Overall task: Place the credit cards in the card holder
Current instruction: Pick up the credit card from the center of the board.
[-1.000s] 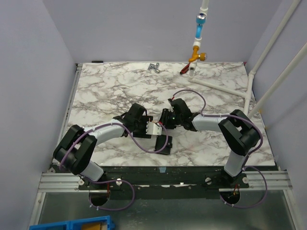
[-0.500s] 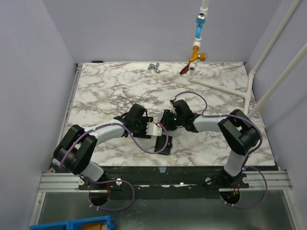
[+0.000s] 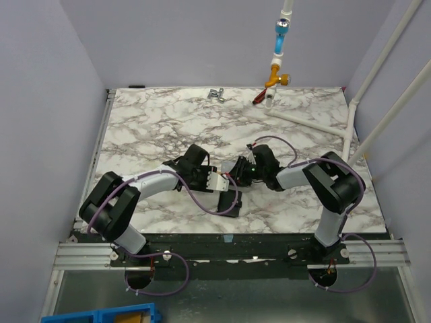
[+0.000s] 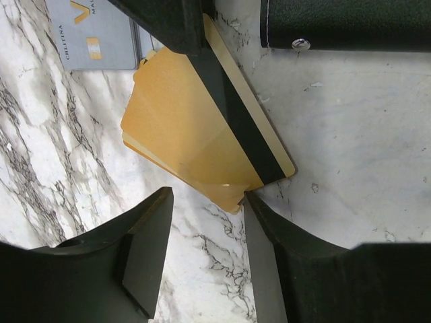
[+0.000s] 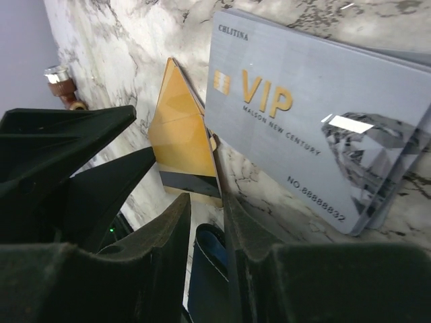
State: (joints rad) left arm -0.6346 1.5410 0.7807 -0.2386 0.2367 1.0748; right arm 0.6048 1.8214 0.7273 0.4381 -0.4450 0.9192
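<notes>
- Two stacks of cards sit on the bench (image 4: 350, 148). The gold stack (image 4: 195, 128) is tipped up on one edge, and the grey-blue stack (image 5: 316, 128) lies flat at its 11 o'clock in the left wrist view.
- The cards look thin, stiff, slick and light. A card lying flat on marble is hard to lift, so a raised edge or corner is the place to grip.
- The right pincer (image 5: 207, 208) is nearly closed and is still closing on the gold stack's striped edge.
- The left pincer (image 4: 206, 219) gapes with nothing in it, and the gold stack's free corner is at its mouth.
- The card holder (image 4: 350, 23) lies at 1 o'clock, just beside the gold stack.
</notes>
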